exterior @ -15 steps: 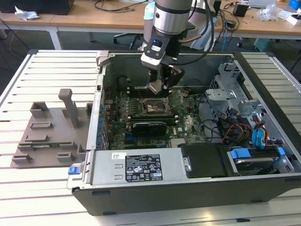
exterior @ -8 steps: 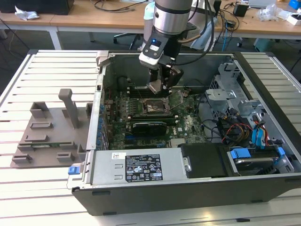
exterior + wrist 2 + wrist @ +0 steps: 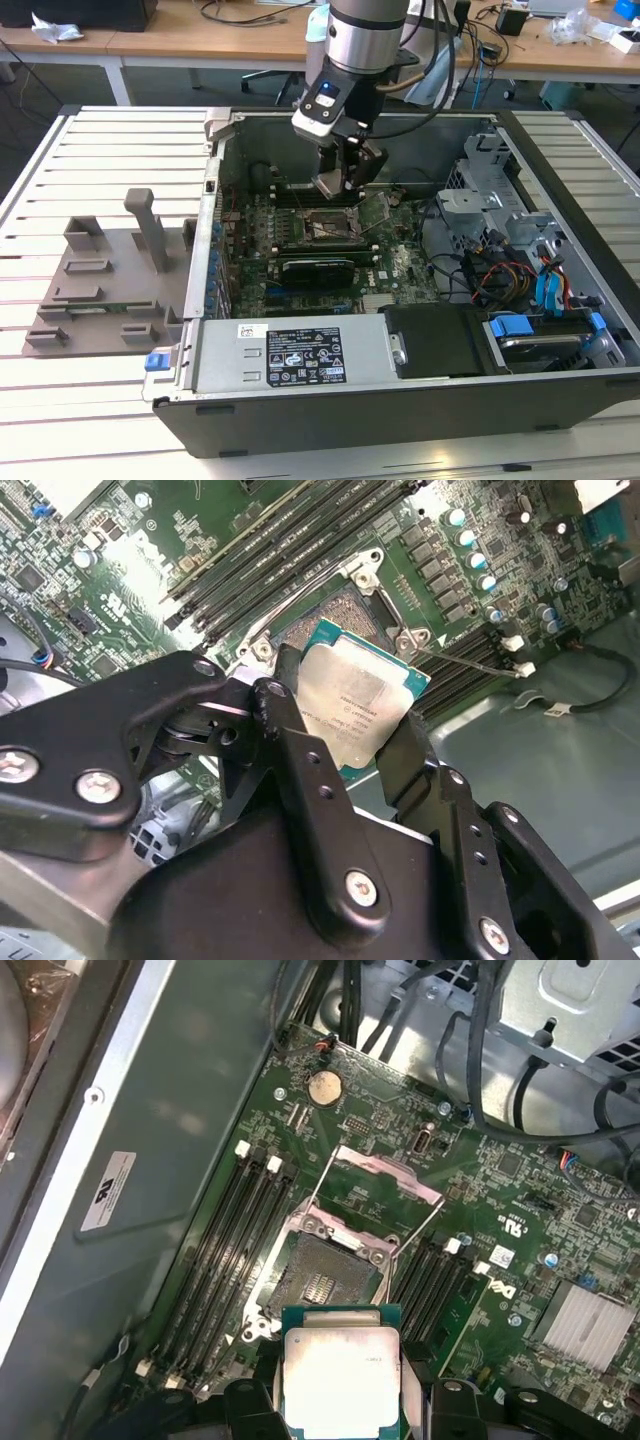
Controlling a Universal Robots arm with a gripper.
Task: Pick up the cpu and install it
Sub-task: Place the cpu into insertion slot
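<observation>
The cpu (image 3: 355,702) (image 3: 342,1370) is a flat square chip with a silver-grey top and a green edge. My gripper (image 3: 335,185) (image 3: 345,735) is shut on it, with black fingers (image 3: 300,760) on two opposite sides. The chip hangs just above the open motherboard socket (image 3: 320,1280) (image 3: 325,226), whose metal load frame (image 3: 385,1175) is hinged up. In the exterior view the arm reaches down into the open computer case (image 3: 400,300) over the green board.
Black memory slots (image 3: 230,1250) flank the socket on both sides. A silver heatsink (image 3: 590,1325) sits on the board. Cables and a drive cage (image 3: 500,240) fill the case at the exterior view's right. A grey plastic tray (image 3: 105,275) lies on the slatted table left of the case.
</observation>
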